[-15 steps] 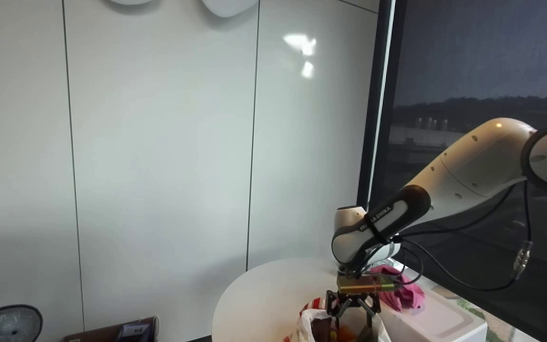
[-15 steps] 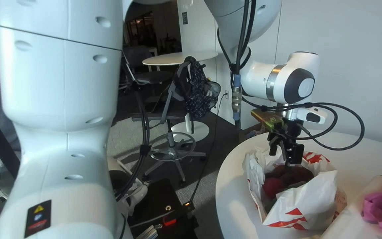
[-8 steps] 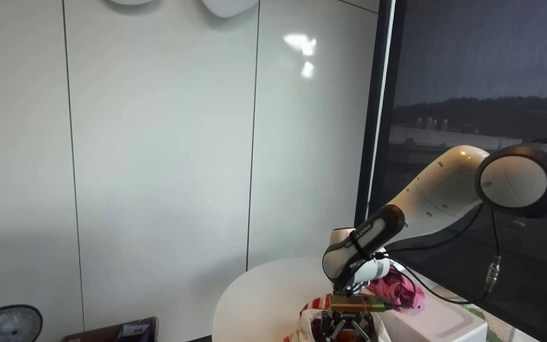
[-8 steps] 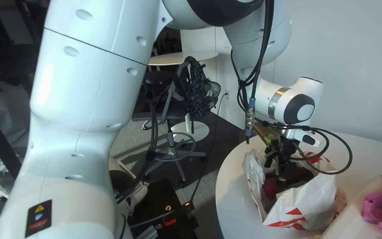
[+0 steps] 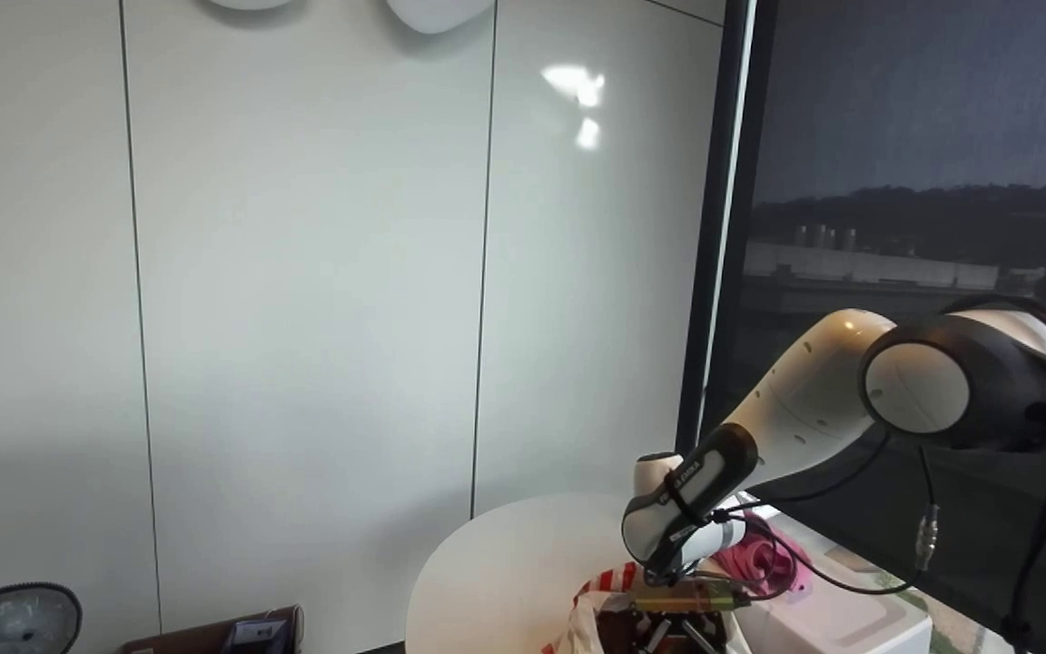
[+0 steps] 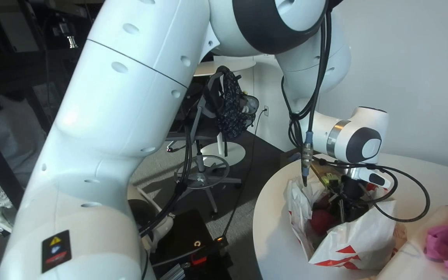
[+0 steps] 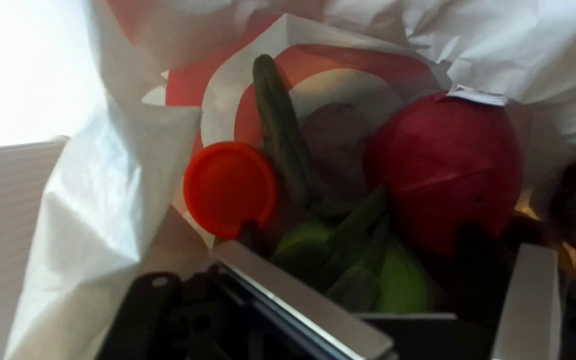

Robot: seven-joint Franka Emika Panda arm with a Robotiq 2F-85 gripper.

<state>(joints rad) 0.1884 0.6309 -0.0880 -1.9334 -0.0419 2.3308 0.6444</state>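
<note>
Evidently my end effector (image 7: 364, 236) is spread wide and grasps nothing, down inside the red-and-white bag (image 6: 364, 243) on the worktop (image 6: 274, 237). The round red item (image 7: 448, 170), orange-red disc (image 7: 230, 187) and long green pod (image 7: 280, 130) lie in that bag; whether I touch any, I cannot tell. The reach seems done, no grip made yet.

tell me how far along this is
Done: the open jaws are down in the bag. In hand: nothing looks gripped; a green thing shows between the jaws in the wrist view. Left: apparently any grip, since the red ball-like thing and orange disc lie ungripped.
</note>
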